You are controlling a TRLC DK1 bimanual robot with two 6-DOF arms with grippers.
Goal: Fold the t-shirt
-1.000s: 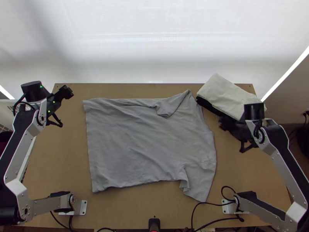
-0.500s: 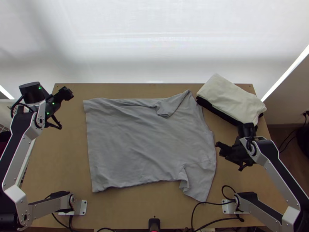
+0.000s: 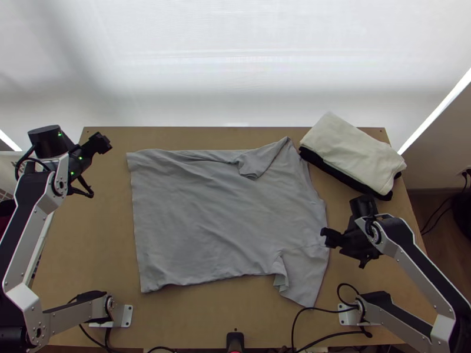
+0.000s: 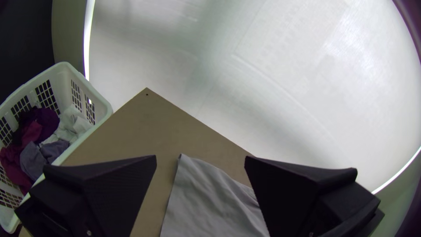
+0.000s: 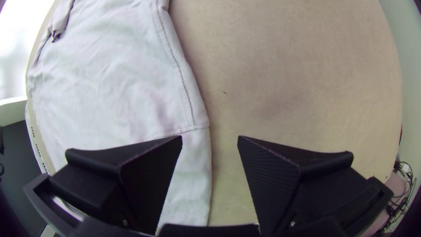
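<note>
On the table (image 3: 224,315) the shirt (image 3: 218,217) lies spread, hem toward the left arm. A basket (image 4: 65,66) of laundry stands beside the table; folded cloths (image 3: 350,147) lie near the far right corner. The far sleeve (image 3: 262,162) is turned onto the body, the near sleeve (image 3: 306,273) outspread. The left gripper (image 4: 200,159) and right gripper (image 5: 209,139) both have their fingers spread, holding nothing. The first big fold seems about to start: the right must pinch the shoulder edge by the seam (image 5: 177,132), the left the hem.
</note>
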